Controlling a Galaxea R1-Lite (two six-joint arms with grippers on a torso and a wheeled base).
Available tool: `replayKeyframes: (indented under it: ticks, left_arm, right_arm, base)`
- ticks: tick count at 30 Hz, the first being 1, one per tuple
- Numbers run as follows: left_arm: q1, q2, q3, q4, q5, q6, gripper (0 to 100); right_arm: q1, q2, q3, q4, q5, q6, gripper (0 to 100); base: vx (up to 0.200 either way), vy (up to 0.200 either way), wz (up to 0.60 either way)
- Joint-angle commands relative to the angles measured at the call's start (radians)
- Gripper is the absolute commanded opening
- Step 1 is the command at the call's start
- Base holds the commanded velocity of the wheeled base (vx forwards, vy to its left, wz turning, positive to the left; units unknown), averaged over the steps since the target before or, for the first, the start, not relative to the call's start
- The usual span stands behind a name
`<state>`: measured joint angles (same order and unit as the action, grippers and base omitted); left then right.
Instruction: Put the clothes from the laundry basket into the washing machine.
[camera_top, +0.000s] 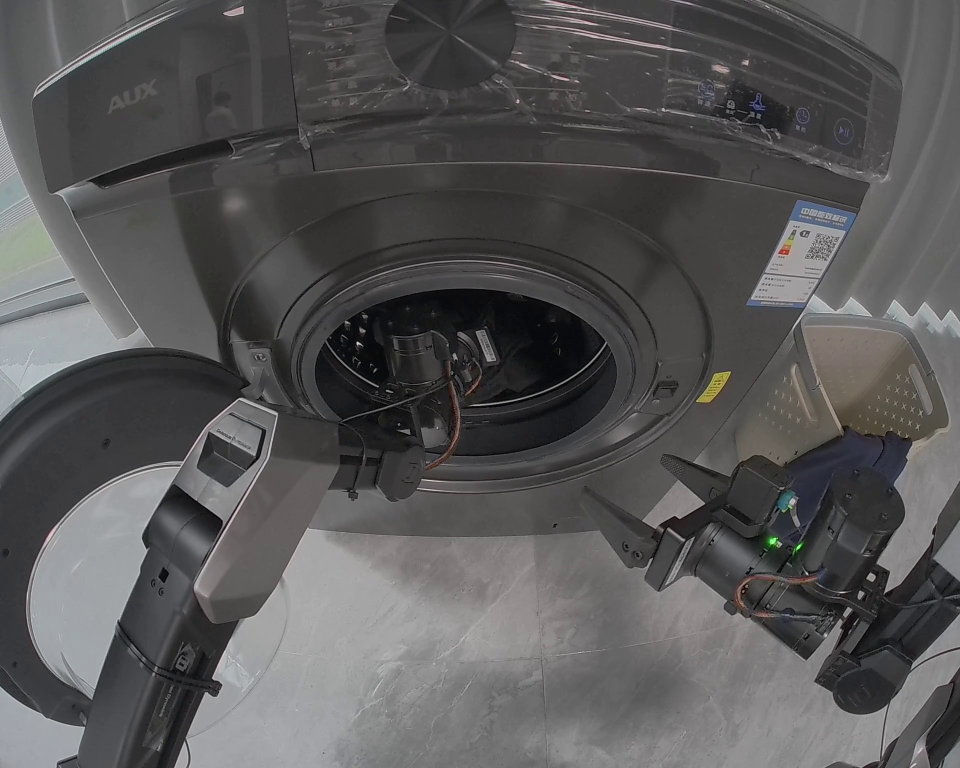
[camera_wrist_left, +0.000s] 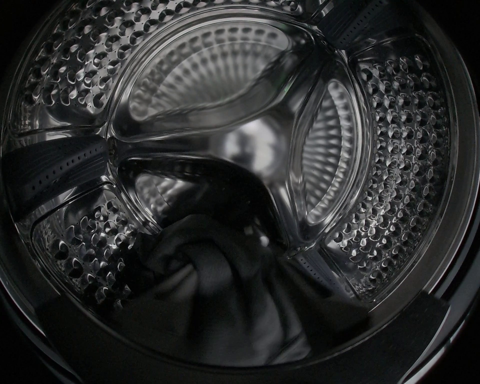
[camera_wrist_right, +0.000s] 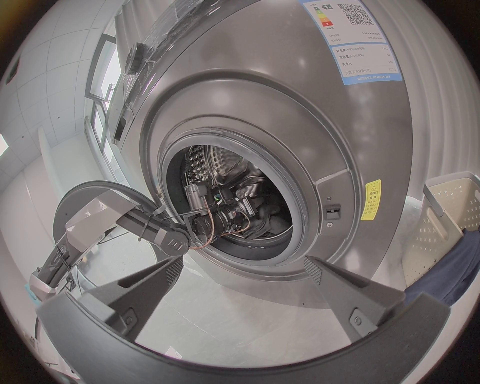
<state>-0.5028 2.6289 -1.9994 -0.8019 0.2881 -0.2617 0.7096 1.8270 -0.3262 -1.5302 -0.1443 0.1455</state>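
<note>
Left gripper (camera_top: 478, 352) is inside the drum (camera_wrist_left: 400, 150) of the washing machine (camera_top: 560, 210); whether it is apart or together cannot be told. A dark garment (camera_wrist_left: 225, 285) lies heaped on the drum floor just ahead of it, so one item is judged delivered. Right gripper (camera_top: 648, 498) hangs empty, jaws wide apart, outside the door opening. Just behind it, a navy garment (camera_top: 850, 455) drapes from the laundry basket (camera_top: 880, 375): outstanding.
</note>
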Motion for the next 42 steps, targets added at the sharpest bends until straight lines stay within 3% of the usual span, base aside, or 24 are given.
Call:
replayKeyframes:
  ticks: [1,7,9,13,21,22,26,34,42]
  left_arm:
    - [-0.011,-0.03,0.027,0.003,0.0,0.001,100]
    - [-0.026,-0.102,0.145,0.004,-0.001,0.004,100]
    - [-0.034,-0.162,0.275,0.004,-0.012,0.006,100]
    - [-0.033,-0.199,0.409,0.0,-0.037,0.033,100]
    - [-0.023,-0.135,0.418,-0.01,-0.06,0.039,100]
    - [-0.023,-0.127,0.412,-0.011,-0.06,0.039,0]
    - [-0.023,-0.092,0.361,-0.013,-0.061,0.038,0]
    - [-0.022,0.023,0.068,-0.053,-0.046,0.022,0]
    - [-0.023,0.029,0.057,-0.049,-0.044,0.013,0]
  right_arm:
    - [0.001,0.0,0.003,-0.001,0.0,0.0,100]
    - [0.001,-0.002,0.003,-0.001,0.0,0.0,100]
    - [0.001,-0.002,0.004,-0.001,0.0,0.0,100]
    - [0.002,-0.002,0.003,-0.001,0.0,0.002,100]
    - [0.018,-0.002,0.004,-0.001,-0.001,0.008,100]
    - [0.018,-0.002,0.004,-0.002,-0.001,0.008,100]
    - [0.018,-0.003,0.003,-0.002,-0.001,0.008,100]
    - [0.016,-0.006,0.003,-0.002,-0.001,0.008,100]
    - [0.016,-0.005,0.003,-0.004,-0.001,0.008,100]
  base:
    - [0.0,0.0,0.0]
    - [0.0,0.0,0.0]
    - [0.0,0.0,0.0]
    - [0.0,0.0,0.0]
    - [0.0,0.0,0.0]
    - [0.0,0.0,0.0]
    - [0.0,0.0,0.0]
    - [0.0,0.0,0.0]
    - [0.0,0.0,0.0]
